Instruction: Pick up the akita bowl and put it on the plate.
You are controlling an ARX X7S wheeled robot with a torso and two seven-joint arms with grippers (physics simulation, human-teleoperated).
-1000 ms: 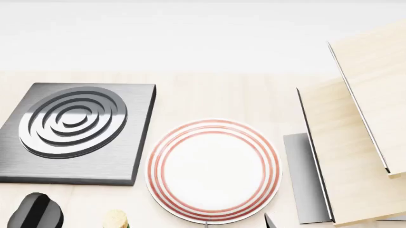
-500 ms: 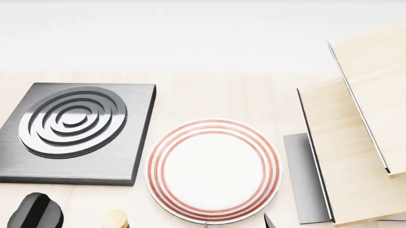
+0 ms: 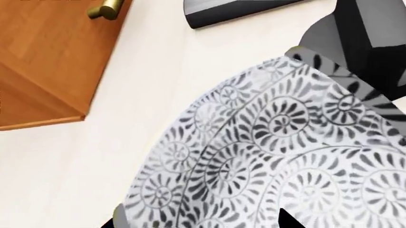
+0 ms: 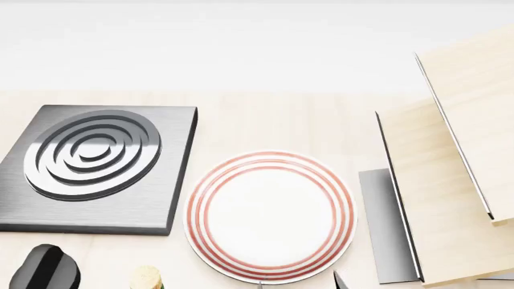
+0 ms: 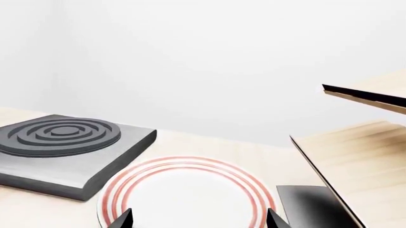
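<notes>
The akita bowl (image 3: pixel 266 142), white with a dense grey-black leaf pattern, fills most of the left wrist view, very close to the camera. My left gripper (image 3: pixel 197 223) is open, with only its two dark fingertips (image 3: pixel 108 224) showing wide apart and the bowl's patterned wall spanning the gap. In the head view the bowl does not show. The plate (image 4: pixel 269 217), white with red rings, lies flat in the middle of the table. My right gripper (image 5: pixel 198 221) hangs open over the plate's (image 5: pixel 184 194) near edge with nothing between its fingers.
A square dark grey burner (image 4: pixel 92 165) with concentric rings lies left of the plate. Pale wooden panels (image 4: pixel 449 180) and a dark grey sheet (image 4: pixel 384 229) stand to the right. An orange-brown cabinet (image 3: pixel 51 61) with a brass knob (image 3: pixel 104 8) is beside the bowl.
</notes>
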